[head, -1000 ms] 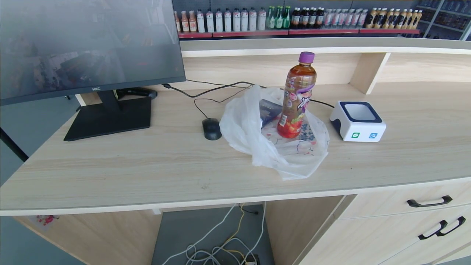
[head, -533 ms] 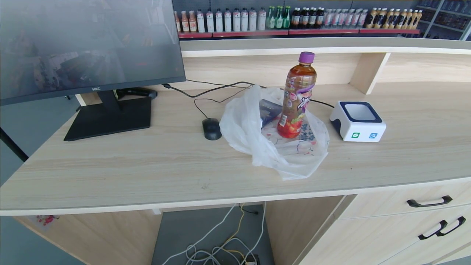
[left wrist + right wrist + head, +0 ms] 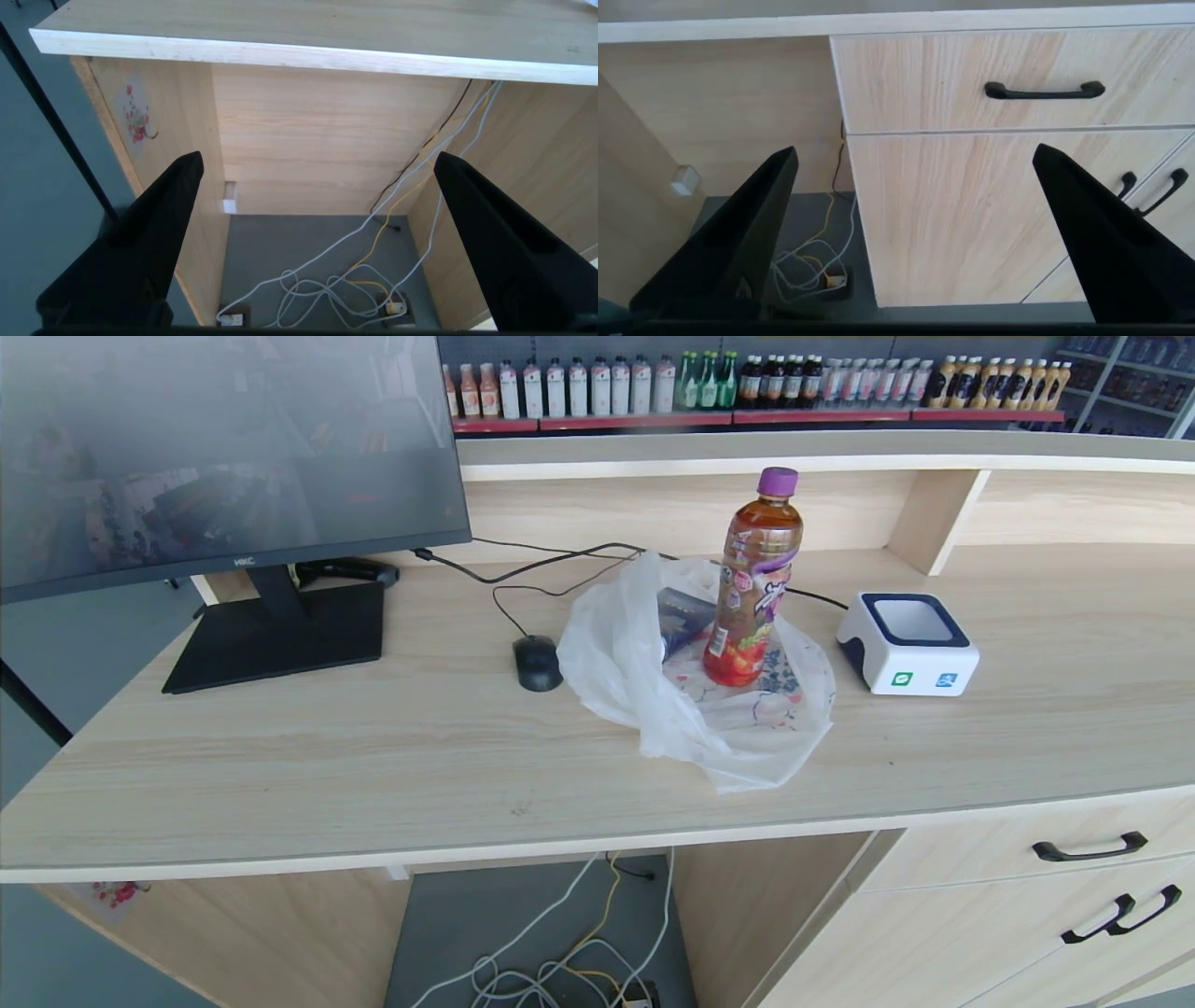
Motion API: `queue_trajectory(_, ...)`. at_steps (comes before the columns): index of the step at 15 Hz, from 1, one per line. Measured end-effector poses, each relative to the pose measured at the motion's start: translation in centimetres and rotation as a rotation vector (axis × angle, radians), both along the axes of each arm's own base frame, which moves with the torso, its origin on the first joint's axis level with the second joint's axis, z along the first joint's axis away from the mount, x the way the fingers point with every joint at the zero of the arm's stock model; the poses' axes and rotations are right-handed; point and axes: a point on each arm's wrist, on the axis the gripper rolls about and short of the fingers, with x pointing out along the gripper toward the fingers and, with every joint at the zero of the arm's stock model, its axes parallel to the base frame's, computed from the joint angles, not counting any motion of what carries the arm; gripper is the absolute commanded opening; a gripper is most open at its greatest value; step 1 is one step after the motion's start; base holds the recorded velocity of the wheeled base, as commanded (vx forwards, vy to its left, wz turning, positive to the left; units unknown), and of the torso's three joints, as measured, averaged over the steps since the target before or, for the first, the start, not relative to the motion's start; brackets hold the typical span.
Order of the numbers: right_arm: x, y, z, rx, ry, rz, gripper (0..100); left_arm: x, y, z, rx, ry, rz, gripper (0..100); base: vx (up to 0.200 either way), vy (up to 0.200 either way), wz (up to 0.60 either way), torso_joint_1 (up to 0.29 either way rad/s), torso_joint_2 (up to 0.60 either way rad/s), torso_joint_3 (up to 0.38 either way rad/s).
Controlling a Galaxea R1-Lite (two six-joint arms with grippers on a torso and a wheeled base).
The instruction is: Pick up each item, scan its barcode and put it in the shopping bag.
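Your left claw (image 3: 316, 161) and right claw (image 3: 913, 149) gape apart in front of the pale wooden table (image 3: 280, 756), while the purple-capped amber drink bottle (image 3: 754, 569) stands upright in the white plastic shopping bag (image 3: 644, 700), centre frame.

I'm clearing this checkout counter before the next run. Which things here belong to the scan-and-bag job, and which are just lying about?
Part of the job:
- tea bottle, upright on the spread bag
- dark packet, lying in the bag
- shopping bag
- barcode scanner

Lying about:
- monitor
- mouse
- shelf bottles behind the counter
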Motion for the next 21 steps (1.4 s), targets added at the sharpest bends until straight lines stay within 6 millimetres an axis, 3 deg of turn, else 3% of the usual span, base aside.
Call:
queue_trajectory(10,-0.05,-0.02,-0.03,0.017,-0.005,-0.002,100,0.00,0.00,0.00,0.003,0.000,-0.001,100,-0.020,0.000,0.00,0.000,0.00,0.001)
queue_trajectory(21,-0.05,-0.02,-0.03,0.014,-0.005,-0.002,100,0.00,0.00,0.00,0.000,0.000,0.001,100,0.000,-0.200,0.00,0.002,0.01,0.000)
